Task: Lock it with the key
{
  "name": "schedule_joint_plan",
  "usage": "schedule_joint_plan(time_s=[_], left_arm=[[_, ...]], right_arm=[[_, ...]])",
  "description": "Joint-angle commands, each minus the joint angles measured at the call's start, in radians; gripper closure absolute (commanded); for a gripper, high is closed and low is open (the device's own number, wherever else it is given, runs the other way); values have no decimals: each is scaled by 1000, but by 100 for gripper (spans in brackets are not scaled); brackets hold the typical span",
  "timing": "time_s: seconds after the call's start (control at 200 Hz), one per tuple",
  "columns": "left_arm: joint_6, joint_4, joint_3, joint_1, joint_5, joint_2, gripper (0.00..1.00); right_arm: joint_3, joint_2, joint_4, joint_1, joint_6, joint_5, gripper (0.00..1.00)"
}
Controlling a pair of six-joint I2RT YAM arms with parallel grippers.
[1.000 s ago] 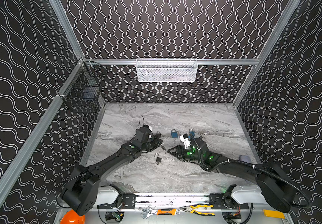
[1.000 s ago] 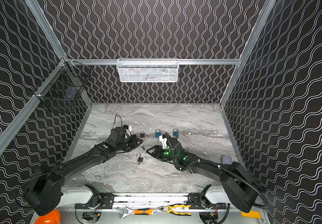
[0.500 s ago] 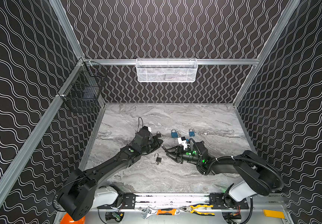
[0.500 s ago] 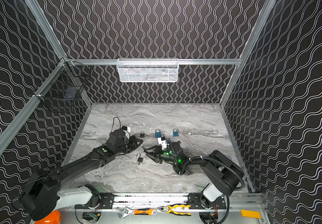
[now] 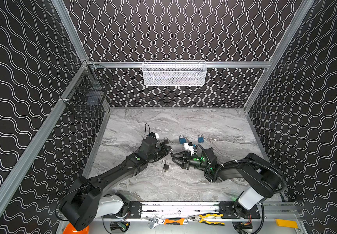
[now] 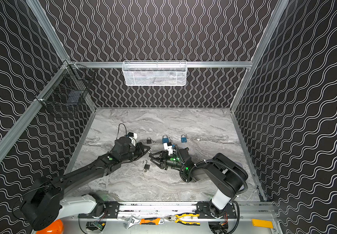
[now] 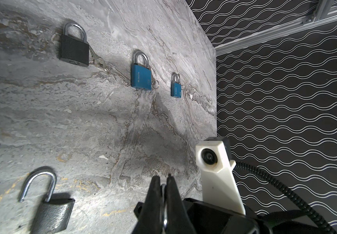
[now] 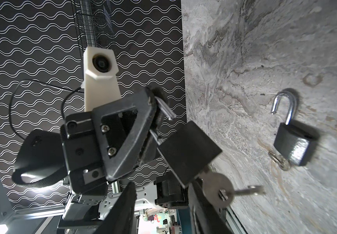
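My left gripper (image 7: pixel 163 180) is shut on the steel shackle of a black padlock (image 8: pixel 188 150), holding it above the table near the middle (image 5: pixel 169 150). One shackle leg stands free of the body. A key (image 8: pixel 217 190) sits in the padlock's underside, and a second key (image 8: pixel 248 190) dangles from its ring. My right gripper (image 8: pixel 163 212) faces the left one, its jaws apart with nothing between them. The key head lies against one of its fingers (image 8: pixel 204 210). In both top views the two grippers' tips nearly meet (image 6: pixel 150 158).
A second black padlock (image 5: pixel 165 166) lies on the marble table with its shackle open and keys at its base, just in front of the grippers. Behind them lie a shut black padlock (image 5: pixel 166 140) and two blue padlocks (image 5: pixel 182 139) (image 5: pixel 200 139). Wire baskets hang on the walls.
My right gripper has swung left and now faces the left gripper's tips; its jaws have narrowed a little. The left gripper stays shut on the padlock and has shifted slightly forward.
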Motion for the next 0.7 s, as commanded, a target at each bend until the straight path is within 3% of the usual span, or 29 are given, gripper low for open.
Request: schedule_joint_plan(time_s=[0.0, 0.696], left_arm=[[-21, 77, -7, 0, 24, -5, 100], [-50, 129, -21, 0, 57, -15, 100]], right_arm=[[14, 5, 20, -4, -10, 21, 55], [-4, 69, 106, -32, 29, 38, 53]])
